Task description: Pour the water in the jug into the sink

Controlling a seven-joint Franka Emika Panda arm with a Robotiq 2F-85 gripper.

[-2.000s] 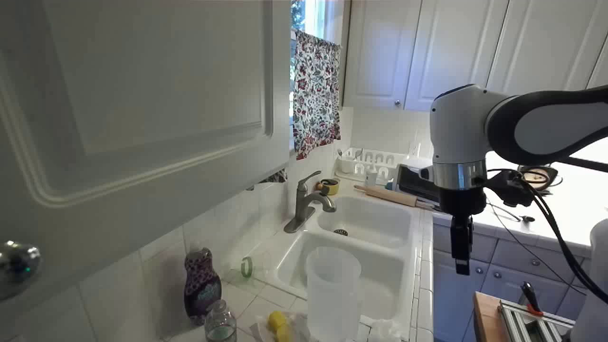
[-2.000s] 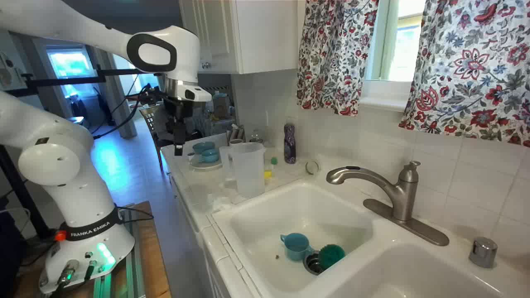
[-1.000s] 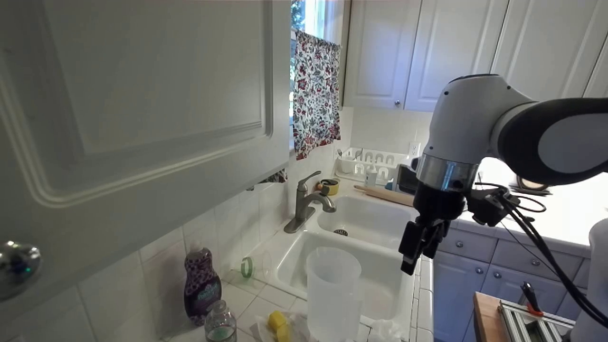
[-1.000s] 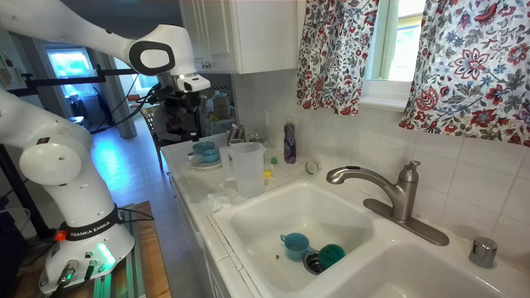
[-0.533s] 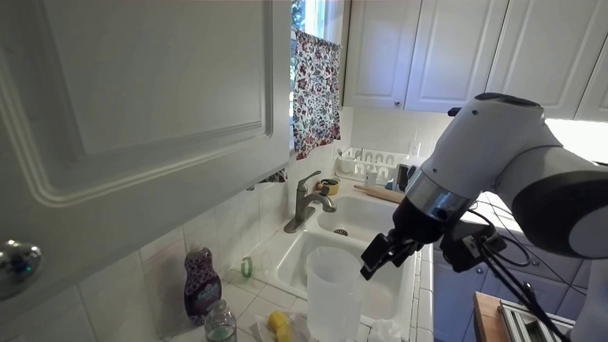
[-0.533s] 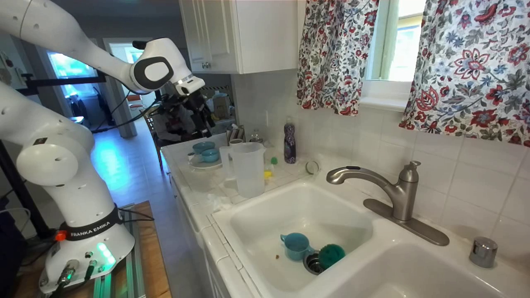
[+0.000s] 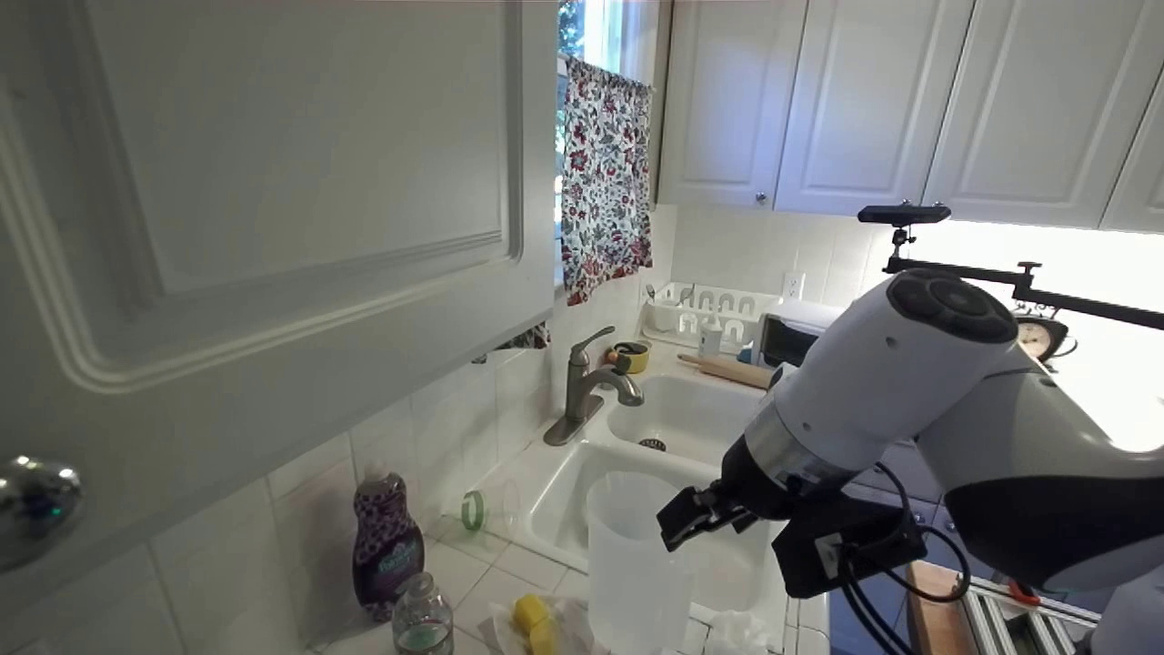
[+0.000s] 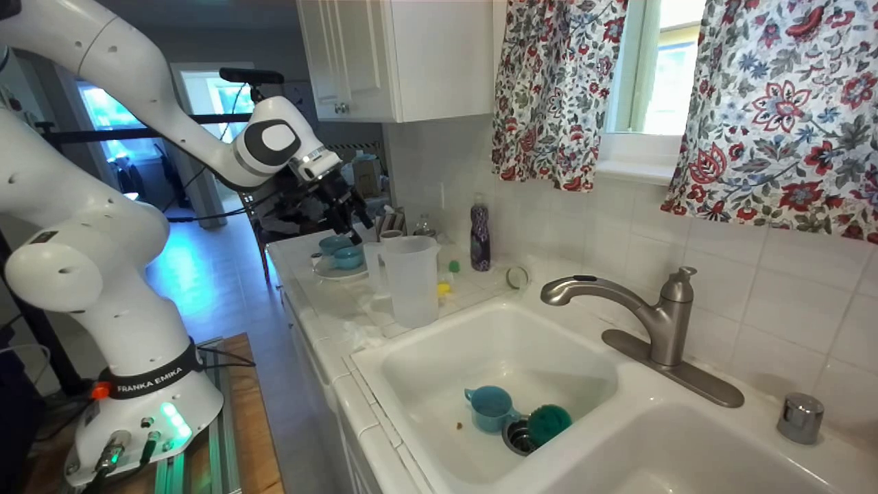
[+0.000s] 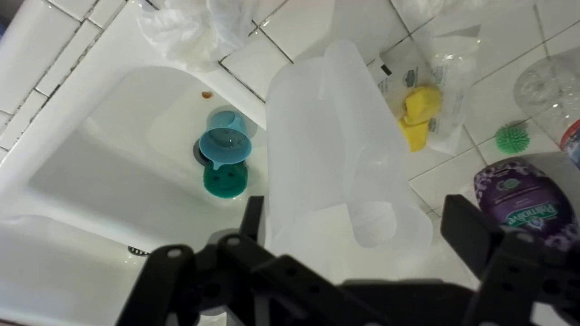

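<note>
The black two-fingered end effector (image 9: pixel 354 199) has just swung from pointing straight down to a slant, nearing the tall translucent whitish plastic jug (image 9: pixel 308 154); its fingers (image 9: pixel 462 231) stand wide apart, gripping nothing; the jug stays upright on the white tiled bench (image 9: pixel 258 63), just ahead of the end effector, with the large white rectangular sink (image 9: pixel 108 167) left of it in the wrist view; presumably a grasp is being lined up, pouring not begun; any water cannot be made out through the cloudy wall; contact with the pale plastic handle (image 8: pixel 374 266) is unclear.
</note>
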